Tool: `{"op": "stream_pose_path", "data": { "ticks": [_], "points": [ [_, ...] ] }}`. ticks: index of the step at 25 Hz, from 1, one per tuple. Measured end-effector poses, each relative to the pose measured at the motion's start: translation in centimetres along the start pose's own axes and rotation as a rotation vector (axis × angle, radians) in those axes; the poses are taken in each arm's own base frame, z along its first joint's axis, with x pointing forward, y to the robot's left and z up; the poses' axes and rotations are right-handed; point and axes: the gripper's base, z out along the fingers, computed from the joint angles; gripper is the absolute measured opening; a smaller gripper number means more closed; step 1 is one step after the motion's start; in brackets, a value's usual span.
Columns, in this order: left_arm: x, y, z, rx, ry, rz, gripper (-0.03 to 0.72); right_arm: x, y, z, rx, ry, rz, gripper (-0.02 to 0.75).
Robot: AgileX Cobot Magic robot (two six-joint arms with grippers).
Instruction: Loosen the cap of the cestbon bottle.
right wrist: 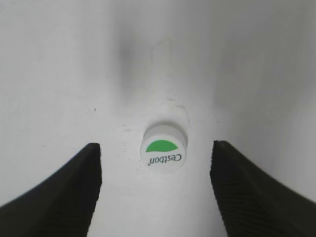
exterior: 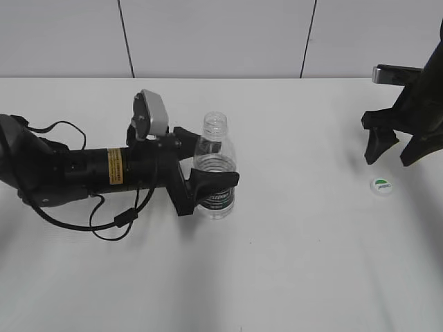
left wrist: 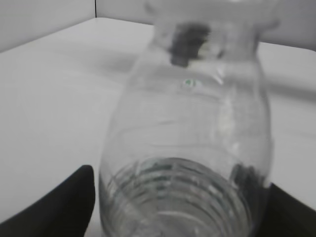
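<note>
The clear ribbed Cestbon bottle (exterior: 216,166) stands upright on the white table, its threaded neck bare. My left gripper (exterior: 208,181) is shut on its lower body around the dark green label. In the left wrist view the bottle (left wrist: 187,148) fills the frame between the two black fingers. The white cap (exterior: 381,186) with a green half lies flat on the table at the right, off the bottle. My right gripper (exterior: 400,153) hangs open just above and behind it. In the right wrist view the cap (right wrist: 164,147) lies between and slightly ahead of the open fingers (right wrist: 155,163).
The left arm (exterior: 76,169) lies low across the table's left with a looped black cable (exterior: 114,225). The table's far edge meets a grey panelled wall (exterior: 221,34).
</note>
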Motion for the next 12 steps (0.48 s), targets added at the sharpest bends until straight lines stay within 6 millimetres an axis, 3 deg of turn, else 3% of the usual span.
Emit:
{"op": "stream_pose_path", "data": {
  "ticks": [5, 12],
  "points": [
    [-2.4, -0.1, -0.4, -0.005, -0.042, 0.053, 0.510, 0.0, 0.1, -0.3, -0.006, 0.022, -0.002, 0.531],
    [-6.0, -0.4, -1.2, -0.018, -0.103, 0.105, 0.510, -0.9, 0.5, -2.9, -0.025, 0.062, -0.019, 0.531]
  ]
}}
